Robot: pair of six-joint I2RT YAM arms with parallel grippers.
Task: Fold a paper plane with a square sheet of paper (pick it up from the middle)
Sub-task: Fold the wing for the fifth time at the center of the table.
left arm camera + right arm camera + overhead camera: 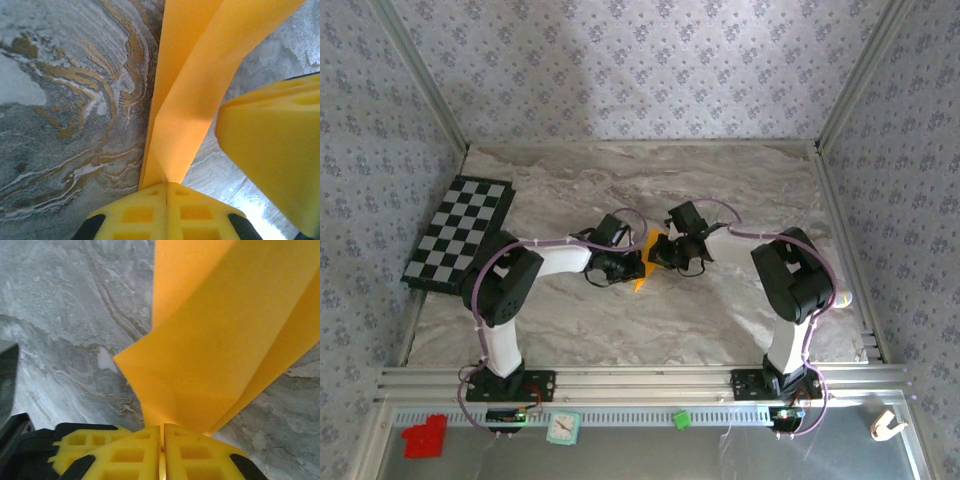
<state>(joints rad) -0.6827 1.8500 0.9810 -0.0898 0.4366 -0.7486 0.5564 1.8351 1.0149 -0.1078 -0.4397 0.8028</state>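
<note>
The orange sheet of paper (647,262) is folded and held off the marble table between the two grippers near the table's middle. My left gripper (632,268) is shut on the paper's folded edge (175,125), the layers running up and away from its yellow fingertips (150,210). My right gripper (663,252) is also shut on the paper (225,350), which rises from between its yellow fingertips (195,452). The right gripper's yellow finger (275,150) sits close on the right in the left wrist view. Most of the sheet is hidden by the grippers in the top view.
A black-and-white checkered mat (460,233) lies at the table's left edge. On the near rail sit a red block (425,437), a small clock (562,429), a green block (681,419) and a white clip (886,425). Patterned walls close in three sides.
</note>
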